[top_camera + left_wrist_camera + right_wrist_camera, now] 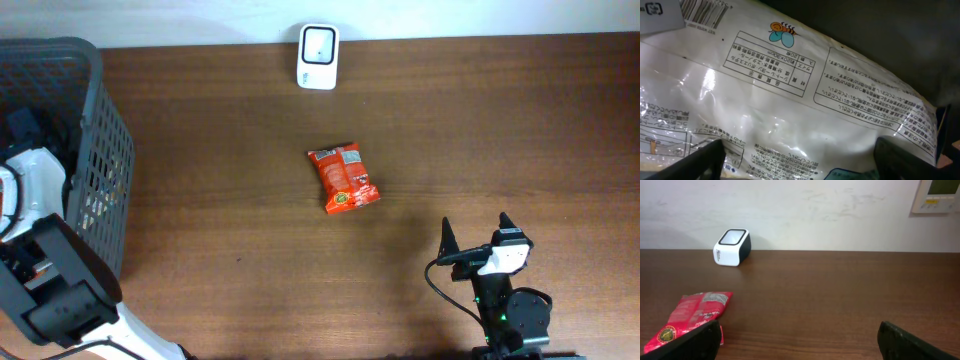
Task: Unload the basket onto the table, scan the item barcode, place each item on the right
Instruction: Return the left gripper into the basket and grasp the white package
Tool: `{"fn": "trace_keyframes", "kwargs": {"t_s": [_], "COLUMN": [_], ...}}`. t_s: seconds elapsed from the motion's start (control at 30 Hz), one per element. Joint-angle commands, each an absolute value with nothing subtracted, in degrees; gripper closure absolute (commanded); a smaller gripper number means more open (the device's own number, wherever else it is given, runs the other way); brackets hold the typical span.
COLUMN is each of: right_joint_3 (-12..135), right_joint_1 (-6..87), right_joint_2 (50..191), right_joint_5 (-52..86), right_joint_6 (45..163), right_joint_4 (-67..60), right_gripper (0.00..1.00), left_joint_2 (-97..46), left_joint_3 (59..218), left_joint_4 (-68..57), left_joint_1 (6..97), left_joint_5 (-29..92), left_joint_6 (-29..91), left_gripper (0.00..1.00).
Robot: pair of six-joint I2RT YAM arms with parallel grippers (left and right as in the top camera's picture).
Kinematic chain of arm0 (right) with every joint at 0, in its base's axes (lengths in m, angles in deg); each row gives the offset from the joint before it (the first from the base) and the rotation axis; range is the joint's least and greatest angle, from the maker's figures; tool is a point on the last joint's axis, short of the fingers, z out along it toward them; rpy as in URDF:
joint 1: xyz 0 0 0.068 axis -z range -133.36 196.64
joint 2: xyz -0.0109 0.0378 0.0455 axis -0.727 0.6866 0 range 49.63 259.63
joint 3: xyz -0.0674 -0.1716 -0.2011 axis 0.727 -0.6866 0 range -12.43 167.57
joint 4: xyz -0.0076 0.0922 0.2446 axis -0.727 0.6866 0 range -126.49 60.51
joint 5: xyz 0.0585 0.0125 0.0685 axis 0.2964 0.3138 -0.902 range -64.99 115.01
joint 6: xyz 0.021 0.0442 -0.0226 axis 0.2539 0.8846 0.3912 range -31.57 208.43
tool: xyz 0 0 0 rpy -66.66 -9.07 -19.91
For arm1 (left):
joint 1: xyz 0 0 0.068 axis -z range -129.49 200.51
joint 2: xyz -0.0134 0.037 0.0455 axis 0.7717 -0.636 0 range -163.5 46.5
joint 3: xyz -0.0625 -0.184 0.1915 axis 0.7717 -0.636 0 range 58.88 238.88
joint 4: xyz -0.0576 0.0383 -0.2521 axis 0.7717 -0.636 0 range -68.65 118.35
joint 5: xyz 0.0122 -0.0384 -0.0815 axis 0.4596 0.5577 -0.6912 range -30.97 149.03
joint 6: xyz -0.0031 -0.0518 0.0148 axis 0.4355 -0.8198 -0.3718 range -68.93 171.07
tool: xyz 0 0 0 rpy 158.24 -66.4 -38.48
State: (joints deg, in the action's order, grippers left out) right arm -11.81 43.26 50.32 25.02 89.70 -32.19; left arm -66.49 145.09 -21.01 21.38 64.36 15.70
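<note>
Brown table (240,190), left gripper (799,146) down in basket (104,130), spread over white packet (790,100), right gripper (475,222) low, spread wide

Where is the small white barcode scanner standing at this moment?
In the overhead view the small white barcode scanner stands top centre, by the pale wall, beyond the red snack packet; the right wrist view shows it upper left.

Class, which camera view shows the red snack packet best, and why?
The overhead view: the whole red snack packet lies flat mid-table, unobstructed. The right wrist view shows it at a shallow angle, its near end hidden. The left wrist view shows none of it.
</note>
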Motion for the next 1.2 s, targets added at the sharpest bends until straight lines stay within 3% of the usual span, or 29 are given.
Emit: {"fn": "trace_keyframes", "kwargs": {"t_s": [0.0,0.03,0.07,0.23,0.3,0.5,0.77,0.83,0.9,0.93,0.97,1.0,1.17], "right_joint_3": [-12.11,-12.11,-12.11,-12.11,-12.11,-12.11,-12.11,-12.11,-12.11,-12.11,-12.11,-12.11,-12.11], "right_joint_1": [42.89,42.89,42.89,42.89,42.89,42.89,42.89,42.89,42.89,42.89,42.89,42.89,42.89], "right_joint_2": [49.99,49.99,49.99,49.99,49.99,49.99,49.99,49.99,49.99,49.99,49.99,49.99,49.99], "right_joint_5": [25.7,25.7,25.7,25.7,25.72,25.7,25.72,25.72,25.7,25.72,25.7,25.7,25.7], "right_joint_6": [89.75,89.75,89.75,89.75,89.75,89.75,89.75,89.75,89.75,89.75,89.75,89.75,89.75], "right_joint_4": [-31.77,-31.77,-31.77,-31.77,-31.77,-31.77,-31.77,-31.77,-31.77,-31.77,-31.77,-31.77,-31.77], "right_gripper": [0.01,0.01,0.01,0.01,0.01,0.01,0.01,0.01,0.01,0.01,0.01,0.01,0.02], "left_joint_2": [-66.43,-66.43,-66.43,-66.43,-66.43,-66.38,-63.98,-62.41,-61.62,-61.58,-61.79,-62.23,-66.43], "left_joint_3": [143.24,143.24,143.22,143.22,143.22,143.26,149.09,151.21,151.63,151.63,151.61,151.61,151.61], "left_joint_4": [-21.63,-21.67,-21.82,-22.5,-23.24,-25.84,-27.9,-27.81,-26.63,-25.58,-24.49,-23.88,-21.71], "left_joint_1": [21.47,21.54,21.54,21.51,21.51,21.51,21.47,21.47,21.47,21.47,21.47,21.54,21.6], "left_joint_5": [64.38,64.38,64.38,64.36,64.38,63.53,52.14,50.94,52.07,52.84,52.82,52.82,52.84], "left_joint_6": [15.74,15.74,15.74,15.94,15.94,15.92,15.92,15.92,15.92,15.9,15.9,15.9,15.9], "left_gripper": [0.16,0.27,0.46,0.77,1.0,1.0,1.0,0.94,0.77,0.35,0.05,0.02,0.03]}}
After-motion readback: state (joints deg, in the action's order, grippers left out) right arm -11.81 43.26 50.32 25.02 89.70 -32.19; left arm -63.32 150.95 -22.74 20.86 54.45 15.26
